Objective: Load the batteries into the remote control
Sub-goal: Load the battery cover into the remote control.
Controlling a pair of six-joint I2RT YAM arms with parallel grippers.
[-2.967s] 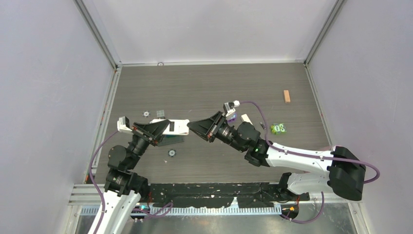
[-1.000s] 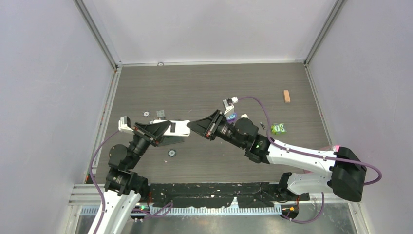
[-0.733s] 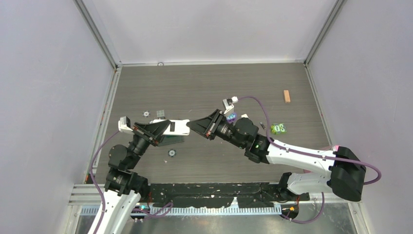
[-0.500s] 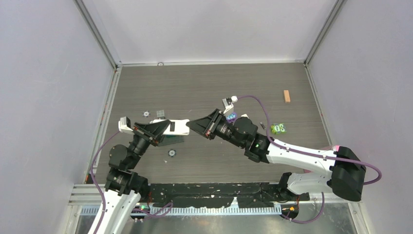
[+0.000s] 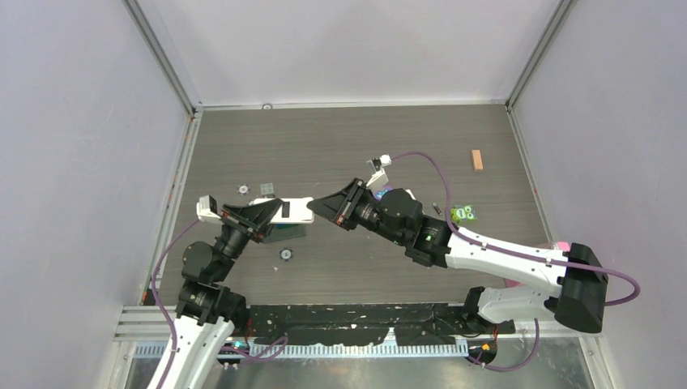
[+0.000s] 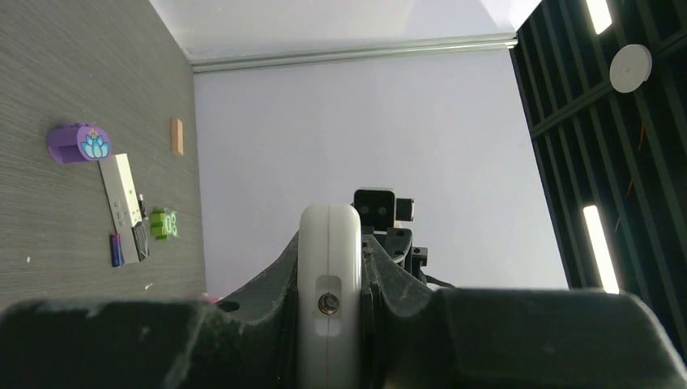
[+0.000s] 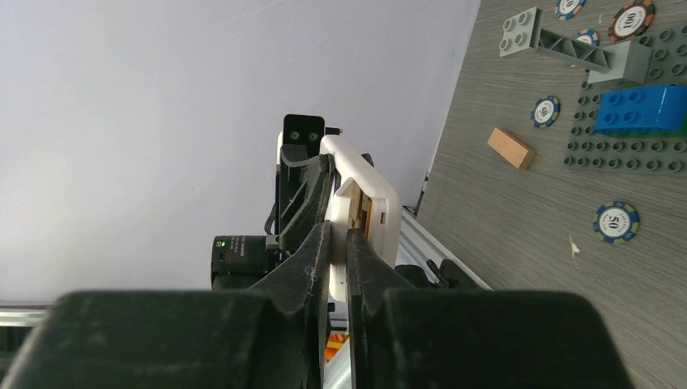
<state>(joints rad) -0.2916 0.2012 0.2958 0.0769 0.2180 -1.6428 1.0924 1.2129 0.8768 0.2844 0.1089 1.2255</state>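
The white remote control (image 5: 298,212) is held off the table, clamped between the fingers of my left gripper (image 5: 274,215); the left wrist view shows its end (image 6: 330,267) between the jaws. My right gripper (image 5: 314,204) meets the remote's right end. In the right wrist view its jaws (image 7: 340,231) stand almost shut with the pale edge of the remote (image 7: 381,203) between them. An orange strip shows in the open compartment. A blue-purple battery (image 6: 116,250) and a dark battery (image 6: 139,241) lie on the table behind the right arm.
A narrow white strip (image 6: 121,190), a purple box (image 6: 77,143), a green block (image 5: 462,213) and a wooden block (image 5: 477,160) lie at the right. A grey brick plate with a blue brick (image 7: 640,109) and poker chips (image 5: 285,254) lie under the left gripper.
My right arm has crept left and its gripper tips have closed onto the remote's right end. The left gripper and the remote have barely moved.
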